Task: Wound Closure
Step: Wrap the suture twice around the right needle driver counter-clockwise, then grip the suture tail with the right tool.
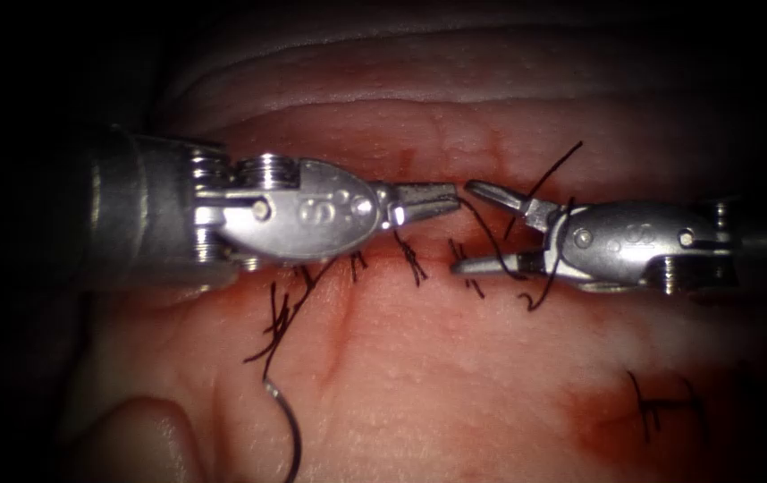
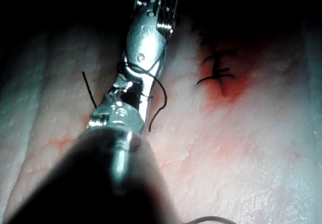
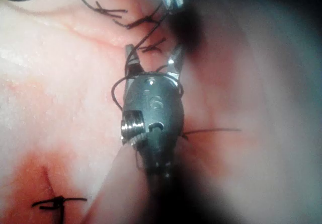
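Here the tissue (image 1: 455,358) fills the endoscope view, its cut (image 1: 419,246) running left to right between the two tools. The left tool (image 1: 424,199) has its fingers closed on the thread (image 1: 486,228), which runs rightward. The right tool (image 1: 482,228), tip to tip with it, spreads its fingers wide around that strand, holding nothing. The needle (image 1: 287,429) lies free on the tissue, well below the left tool.
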Robot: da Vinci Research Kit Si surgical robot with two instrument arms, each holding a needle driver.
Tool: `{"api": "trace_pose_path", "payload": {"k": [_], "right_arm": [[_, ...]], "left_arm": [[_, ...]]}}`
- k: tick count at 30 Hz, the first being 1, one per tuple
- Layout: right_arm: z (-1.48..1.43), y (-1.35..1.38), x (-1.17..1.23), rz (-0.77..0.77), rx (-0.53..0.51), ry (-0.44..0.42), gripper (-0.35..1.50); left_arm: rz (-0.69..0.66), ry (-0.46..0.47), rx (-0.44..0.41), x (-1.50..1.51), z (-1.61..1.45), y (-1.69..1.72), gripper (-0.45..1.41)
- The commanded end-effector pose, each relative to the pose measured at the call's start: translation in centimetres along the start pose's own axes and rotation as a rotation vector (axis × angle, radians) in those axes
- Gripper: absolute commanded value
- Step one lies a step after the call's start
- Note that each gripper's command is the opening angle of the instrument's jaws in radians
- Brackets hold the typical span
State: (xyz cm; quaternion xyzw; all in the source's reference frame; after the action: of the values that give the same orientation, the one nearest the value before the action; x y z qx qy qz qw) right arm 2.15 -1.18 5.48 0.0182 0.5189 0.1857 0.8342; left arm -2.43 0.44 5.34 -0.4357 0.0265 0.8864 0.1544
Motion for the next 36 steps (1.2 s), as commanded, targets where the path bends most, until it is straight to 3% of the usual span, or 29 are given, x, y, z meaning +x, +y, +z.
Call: {"api": "trace_pose_path", "payload": {"k": [1,3,4,10,11,12,19,21,27,28,31,36], "right_arm": [[0.08,-0.1,-0.05,0.001,0.042,0.002,1.01],[0.09,-0.14,-0.07,0.004,0.075,0.005,0.94],[0.1,-0.17,-0.09,0.019,0.108,0.021,0.79],[0.08,-0.13,-0.13,0.059,0.152,0.082,0.72],[0.06,-0.1,-0.14,0.08,0.172,0.118,0.51],[0.05,-0.08,-0.15,0.097,0.174,0.136,0.47],[-0.04,0.25,-0.11,0.263,0.117,0.48,0.54],[-0.04,0.3,-0.1,0.288,0.055,0.514,0.66],[-0.01,0.34,-0.16,0.335,-0.068,0.46,0.66],[0.0,0.33,-0.19,0.387,-0.113,0.429,0.56],[0.01,0.27,-0.32,0.491,-0.237,0.323,0.49],[-0.13,0.26,-0.6,0.666,-0.352,0.274,0.29]], "left_arm": [[0.003,-0.01,-0.007,-0.02,0.14,-0.03,-0.45],[0.002,-0.027,-0.018,-0.05,0.28,-0.1,-0.45],[0.013,-0.036,-0.02,-0.09,0.41,-0.18,-0.45],[0.021,-0.06,-0.044,-0.29,0.69,-0.31,-0.45],[0.03,-0.061,-0.063,-0.39,0.78,-0.32,-0.45],[0.035,-0.065,-0.07,-0.43,0.8,-0.32,-0.45],[0.075,-0.081,-0.115,-0.88,0.92,-0.01,-0.45],[0.071,-0.076,-0.121,-0.93,0.9,0.11,-0.45],[0.074,-0.069,-0.127,-0.97,0.83,0.44,-0.45],[0.078,-0.066,-0.128,-0.93,0.81,0.54,-0.45],[0.078,-0.061,-0.131,-0.75,0.76,0.74,-0.45],[0.072,-0.054,-0.132,-0.63,0.84,0.77,-0.45]]}}
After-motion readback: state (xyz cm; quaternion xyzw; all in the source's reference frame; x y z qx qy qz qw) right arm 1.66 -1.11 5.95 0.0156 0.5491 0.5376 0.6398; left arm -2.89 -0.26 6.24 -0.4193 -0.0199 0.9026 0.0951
